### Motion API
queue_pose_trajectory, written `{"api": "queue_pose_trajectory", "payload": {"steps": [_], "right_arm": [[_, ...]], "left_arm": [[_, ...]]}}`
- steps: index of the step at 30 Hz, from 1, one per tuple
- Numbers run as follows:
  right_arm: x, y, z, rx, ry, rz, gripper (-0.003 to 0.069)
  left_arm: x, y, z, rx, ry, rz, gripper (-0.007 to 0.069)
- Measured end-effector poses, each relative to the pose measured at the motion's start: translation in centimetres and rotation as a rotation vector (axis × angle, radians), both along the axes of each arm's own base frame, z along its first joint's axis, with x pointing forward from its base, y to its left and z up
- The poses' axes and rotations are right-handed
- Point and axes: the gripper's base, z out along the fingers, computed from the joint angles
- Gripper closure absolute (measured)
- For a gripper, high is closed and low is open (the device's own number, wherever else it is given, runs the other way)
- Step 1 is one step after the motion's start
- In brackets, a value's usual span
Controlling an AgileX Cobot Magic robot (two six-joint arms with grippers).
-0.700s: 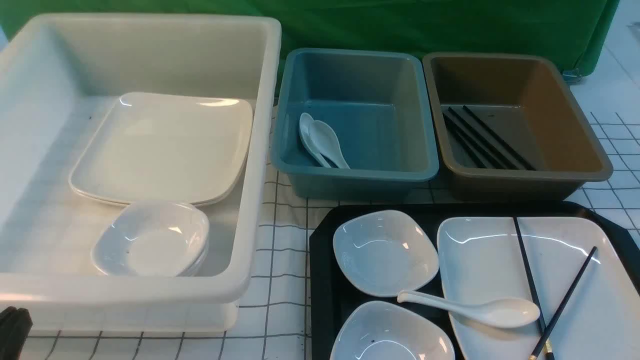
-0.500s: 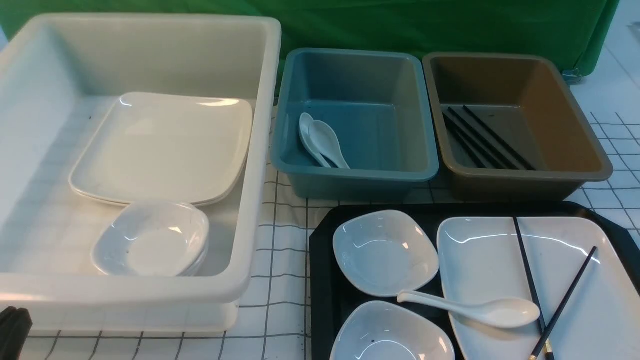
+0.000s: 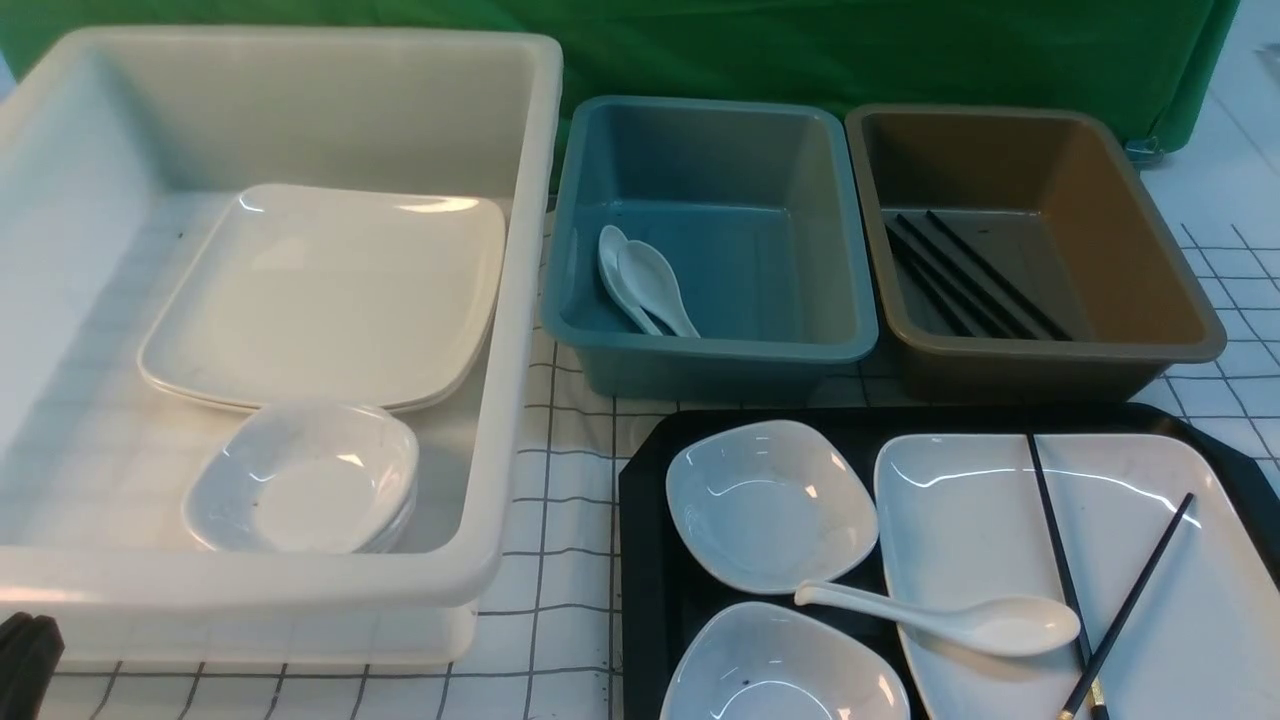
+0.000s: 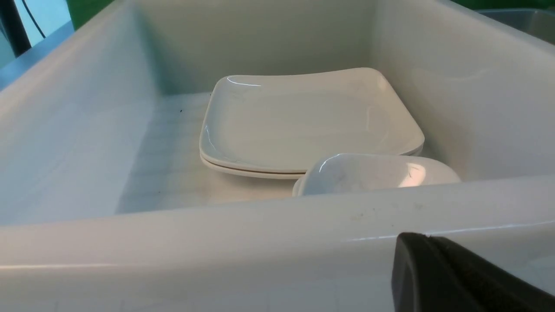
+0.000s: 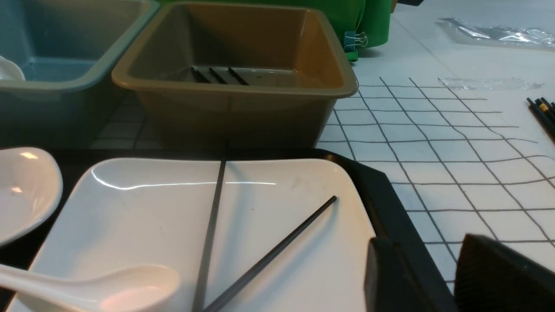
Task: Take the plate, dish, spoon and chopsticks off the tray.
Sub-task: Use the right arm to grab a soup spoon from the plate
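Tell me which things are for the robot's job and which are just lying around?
For the job: tray, plate, two dishes, spoon, chopsticks; probably the white tub, blue tub and brown tub, which hold matching things.

Just lying about: green cloth, clip, plastic wrap, spare sticks.

1. Left tool [image 3: 24, 655], front view: matt black body with rounded upper edges. Shallow lengthwise grooves divide it into narrow parallel ridges.
2. Left tool [image 4: 428, 238], left wrist view: smooth black casing with a rounded tip. A fine seam line runs along its length, and the edges carry a faint grey sheen.
3. Right tool [image 5: 427, 249], right wrist view: two separate black fingers.
4. First finger [image 5: 396, 277]: a smooth, slab-like piece with a blunt, squared tip and a slightly glossy edge.
5. Second finger [image 5: 498, 273]: a broader face, matt, with a finely grained surface.
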Motion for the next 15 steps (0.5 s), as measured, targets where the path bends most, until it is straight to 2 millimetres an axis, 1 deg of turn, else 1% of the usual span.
{"api": "queue_pose_trajectory", "payload": {"steps": [1,3,4,6,10,13,15], "right_arm": [[0.0,0.0,0.0,0.000,0.000,0.000,0.0412],[0.0,0.0,0.0,0.000,0.000,0.000,0.0412],[0.0,0.0,0.0,0.000,0.000,0.000,0.0412],[0.0,0.0,0.0,0.000,0.000,0.000,0.0412],[0.0,0.0,0.0,0.001,0.000,0.000,0.0412],[0.0,0.0,0.1,0.001,-0.007,0.000,0.0412],[0.0,0.0,0.1,0.000,-0.012,0.001,0.0412]], "left_arm": [[0.0,0.0,0.0,-0.004,-0.003,0.000,0.0620],[0.0,0.0,0.4,-0.079,-0.039,0.003,0.0620],[0.1,0.0,0.9,-0.192,-0.086,0.011,0.0620],[0.1,0.1,1.4,-0.298,-0.138,0.026,0.0620],[0.0,0.9,2.6,-0.598,-0.282,0.090,0.0620],[-0.2,1.5,3.2,-0.733,-0.372,0.123,0.0620],[-0.4,2.0,3.8,-0.853,-0.453,0.138,0.0620]]}}
